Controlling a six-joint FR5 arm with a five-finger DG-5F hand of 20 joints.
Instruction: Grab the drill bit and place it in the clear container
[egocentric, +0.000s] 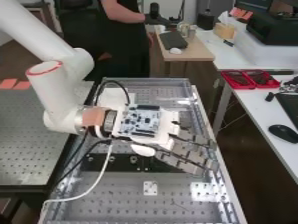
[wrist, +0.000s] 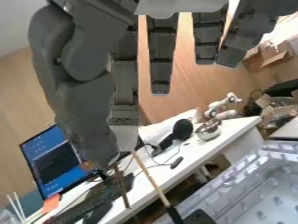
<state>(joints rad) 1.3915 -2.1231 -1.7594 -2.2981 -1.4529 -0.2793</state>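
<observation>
The hand (egocentric: 186, 152) is held above the right part of the perforated bench, its grey fingers stretched out toward the bench's right edge. From the wrist, the hand (wrist: 161, 55) shows straight, spread fingers and a thumb with a thin tan stick showing near their tips. Below and nearer than the hand, a small white block with dark holes (egocentric: 150, 188) lies on the bench. I cannot make out for certain which thing is the drill bit or the clear container.
A dark strip (egocentric: 100, 162) crosses the bench under the hand. A white cable (egocentric: 86, 192) loops down from the arm. Beyond the bench's right edge stand a white table (egocentric: 263, 112) and red trays (egocentric: 249, 79). A white desk (wrist: 189, 155) carries a metal bowl (wrist: 208, 131).
</observation>
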